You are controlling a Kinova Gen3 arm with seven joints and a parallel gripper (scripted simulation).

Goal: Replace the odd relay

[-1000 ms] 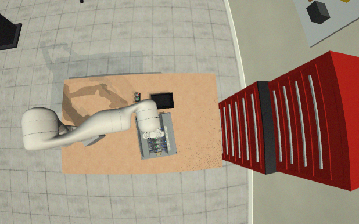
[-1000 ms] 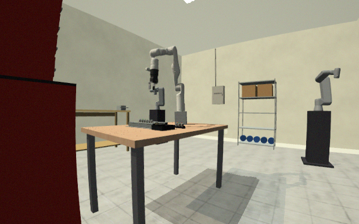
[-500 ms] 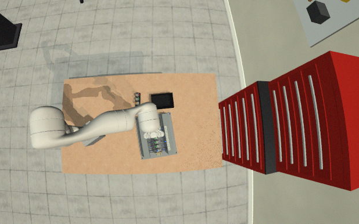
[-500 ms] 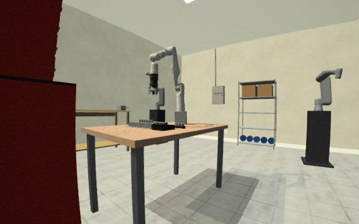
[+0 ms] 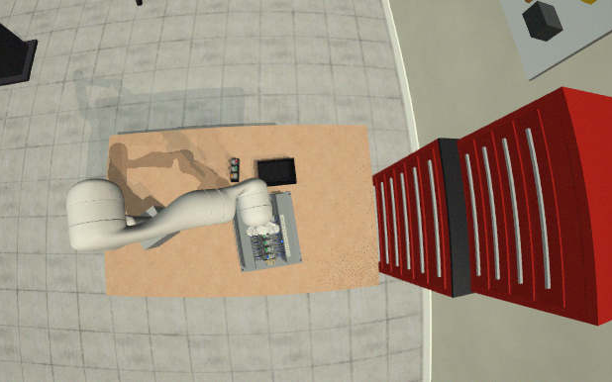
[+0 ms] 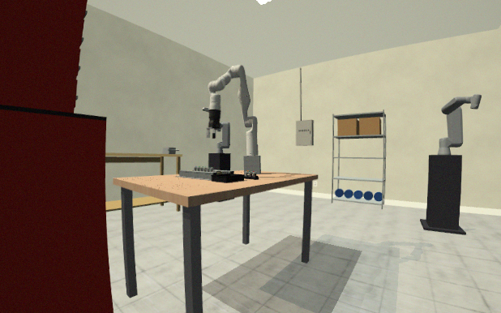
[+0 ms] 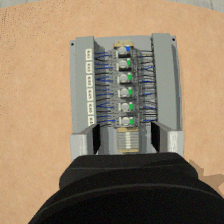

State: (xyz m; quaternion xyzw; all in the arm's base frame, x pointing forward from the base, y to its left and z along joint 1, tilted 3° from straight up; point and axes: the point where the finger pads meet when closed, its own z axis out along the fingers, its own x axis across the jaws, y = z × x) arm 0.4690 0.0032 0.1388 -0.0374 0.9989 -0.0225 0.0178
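1. small grey relay with the blue test button [image 7: 122,51], sitting plugged in at the far end of the row of six in the wrist view, in the grey wired rack [image 7: 80,75] on the tan wooden table [image 5: 333,163].
2. hanging well above the rack with the black two-finger gripper [image 6: 213,135] spread wide and holding nothing.
3. risking a clip on the neighbouring green-button relay [image 7: 123,64] when descending, since the relays are standing close together; likely tilting or lifting it.
4. risking a skewed pull, with only spring contacts gripping the blades, possibly dragging the rack along.
5. risking a wrong pick at the small block of three spares [image 5: 234,169], or seating the green one the wrong way round.
6. leaving the shallow black tray [image 5: 276,160] just beyond the rack, near the spares; nothing appearing to block the way.
7. standing well apart: the red drawer cabinet [image 5: 511,208].
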